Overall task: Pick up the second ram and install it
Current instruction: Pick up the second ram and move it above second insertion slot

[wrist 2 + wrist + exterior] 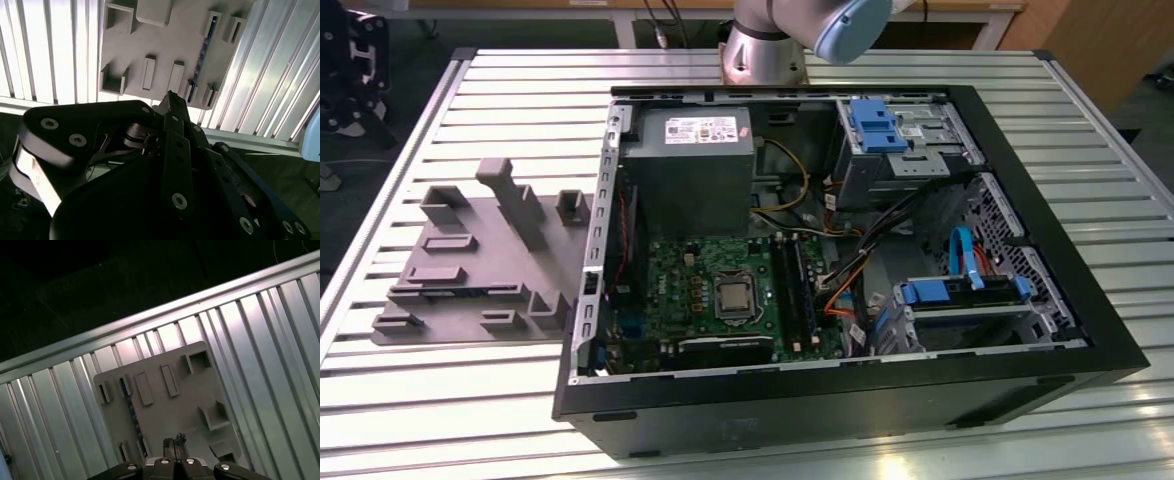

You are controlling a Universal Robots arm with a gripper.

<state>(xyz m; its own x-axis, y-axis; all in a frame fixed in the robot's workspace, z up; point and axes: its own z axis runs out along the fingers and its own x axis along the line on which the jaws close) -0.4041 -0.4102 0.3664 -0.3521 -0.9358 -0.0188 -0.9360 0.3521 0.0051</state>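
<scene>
The second ram (202,52) is a thin blue-green stick standing on edge between small posts of the grey holder plate (165,45). It appears as a dark blue line (131,412) on that plate (165,405) in the first wrist view. My gripper (173,442) hangs well above the plate, off to one side of the stick, with its black fingers together and nothing between them. In the second wrist view its linkage narrows to a point (170,95) over the plate's edge.
The open computer case (1067,360) lies on the slatted metal table (480,90), with the grey holder plate (467,270) at the exterior view's left. Inside are a green motherboard (674,290) with long black slots (790,285), a power supply (691,165) and blue drive brackets (878,125).
</scene>
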